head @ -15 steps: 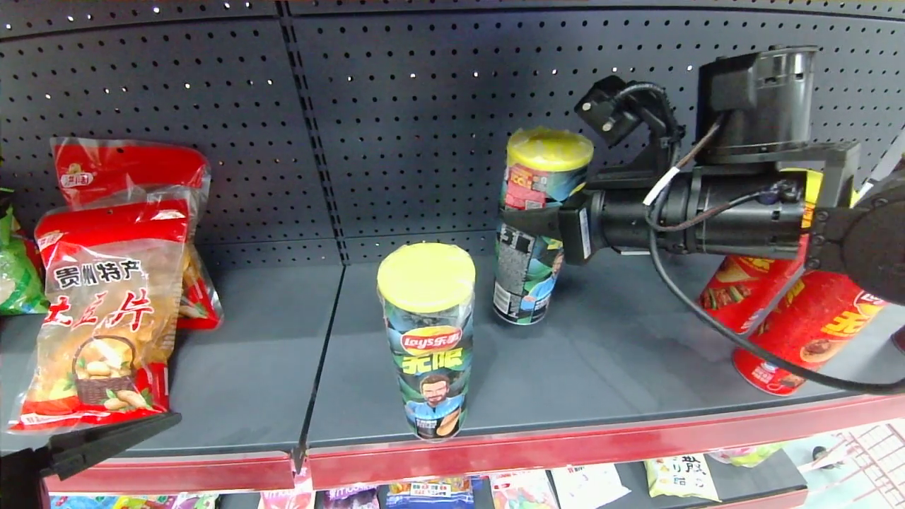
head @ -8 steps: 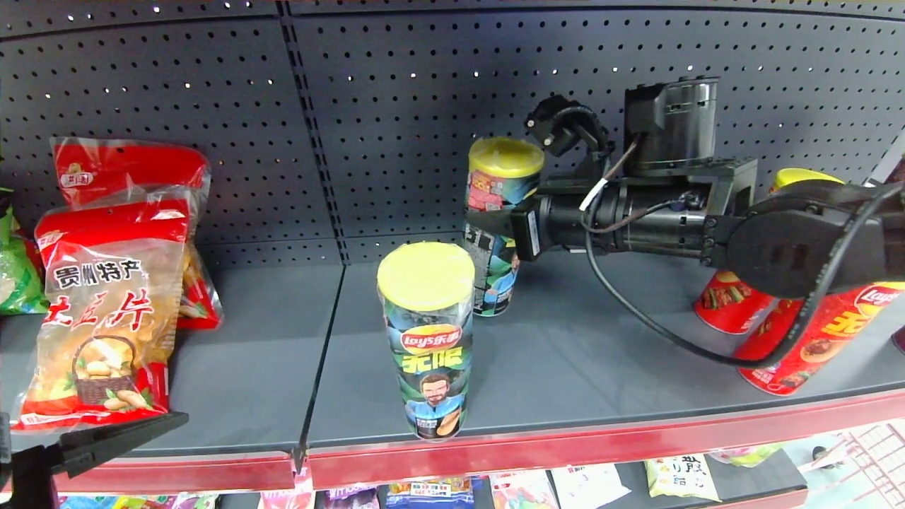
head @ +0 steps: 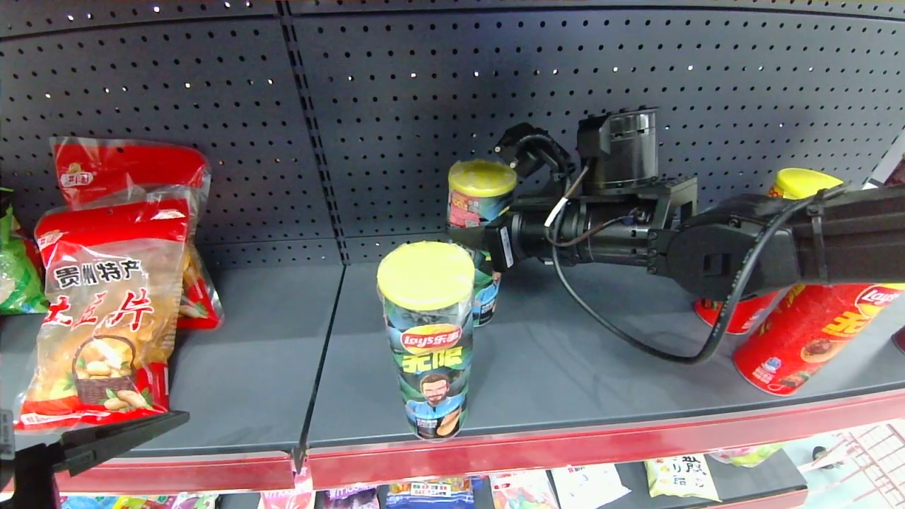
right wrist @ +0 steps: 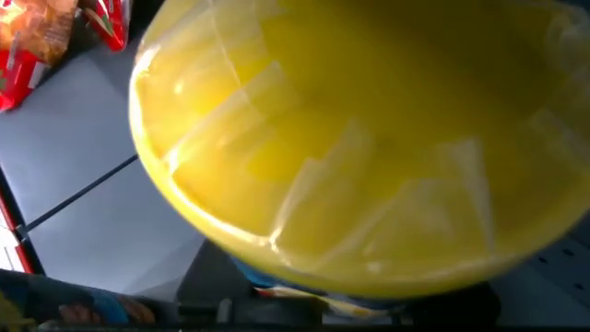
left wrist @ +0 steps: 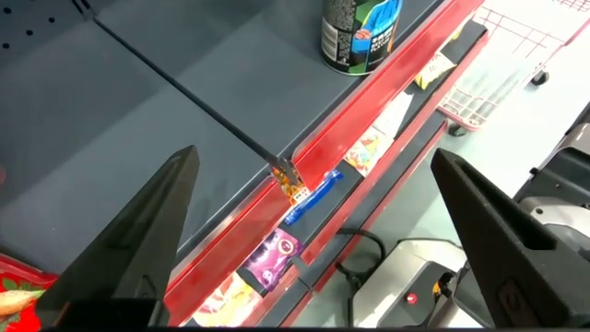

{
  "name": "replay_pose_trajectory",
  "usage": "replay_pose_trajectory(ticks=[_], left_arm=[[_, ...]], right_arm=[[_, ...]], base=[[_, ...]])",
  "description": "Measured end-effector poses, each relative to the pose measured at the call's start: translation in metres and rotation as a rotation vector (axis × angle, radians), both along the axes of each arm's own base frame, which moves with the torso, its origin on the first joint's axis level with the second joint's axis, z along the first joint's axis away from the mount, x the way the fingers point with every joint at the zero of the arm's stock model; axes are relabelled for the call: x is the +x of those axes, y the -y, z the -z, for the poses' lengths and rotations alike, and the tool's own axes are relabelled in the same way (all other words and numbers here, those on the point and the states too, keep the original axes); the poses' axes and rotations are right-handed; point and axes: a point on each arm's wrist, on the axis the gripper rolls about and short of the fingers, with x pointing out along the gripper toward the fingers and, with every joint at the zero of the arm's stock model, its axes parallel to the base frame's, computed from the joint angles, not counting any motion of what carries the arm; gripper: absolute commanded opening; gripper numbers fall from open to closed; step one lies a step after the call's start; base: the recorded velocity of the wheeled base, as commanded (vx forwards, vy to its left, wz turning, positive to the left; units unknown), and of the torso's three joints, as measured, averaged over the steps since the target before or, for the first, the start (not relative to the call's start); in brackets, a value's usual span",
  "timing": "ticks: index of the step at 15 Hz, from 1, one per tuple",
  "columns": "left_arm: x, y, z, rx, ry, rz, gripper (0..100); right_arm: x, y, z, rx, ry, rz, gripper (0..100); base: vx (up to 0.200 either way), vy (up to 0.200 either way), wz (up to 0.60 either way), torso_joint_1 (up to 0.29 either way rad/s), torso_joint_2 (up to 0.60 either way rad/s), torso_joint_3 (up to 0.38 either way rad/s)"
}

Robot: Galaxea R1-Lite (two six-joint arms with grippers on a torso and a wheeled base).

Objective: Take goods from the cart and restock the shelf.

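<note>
A chip can with a yellow lid stands upright near the front edge of the grey shelf. Just behind it and slightly to the right, a second can of the same kind is upright, with my right gripper shut on its side. I cannot tell whether its base touches the shelf. In the right wrist view its yellow lid is very close. My left gripper is open and holds nothing, low by the shelf's red front lip, to the left of the front can.
Red snack bags and a green bag stand at the shelf's left. Red chip cans lean at the right, behind my right arm. A perforated back panel closes the shelf. Packets fill the lower shelf. A pink wire cart is nearby.
My right arm has carried its can leftward and deeper into the shelf, from right of the front can to just behind it. The left gripper has barely moved.
</note>
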Motion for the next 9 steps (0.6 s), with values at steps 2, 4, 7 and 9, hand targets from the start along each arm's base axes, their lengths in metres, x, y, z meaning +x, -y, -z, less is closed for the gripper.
replay_pose_trajectory(ticks=[2,4,7,9], left_arm=[[0.0004,0.0001,-0.0001,0.001,-0.002,0.0,100],[0.001,0.0004,-0.0001,0.001,-0.004,0.0,100],[0.0015,0.0005,0.0005,0.002,-0.009,-0.001,100],[0.0019,0.0007,0.0009,-0.004,-0.019,-0.004,100]], right_arm=[[0.0036,-0.0019,0.0028,-0.002,-0.002,0.002,0],[0.0069,-0.0035,0.0046,-0.002,-0.003,0.004,0],[0.0078,-0.0046,0.0084,-0.009,-0.01,0.005,100],[0.0069,-0.0043,0.0092,-0.012,-0.014,0.009,100]], base=[[0.0,0.0,0.0,0.0,0.0,0.0],[0.0,0.0,0.0,0.0,0.0,0.0],[0.0,0.0,0.0,0.0,0.0,0.0],[0.0,0.0,0.0,0.0,0.0,0.0]])
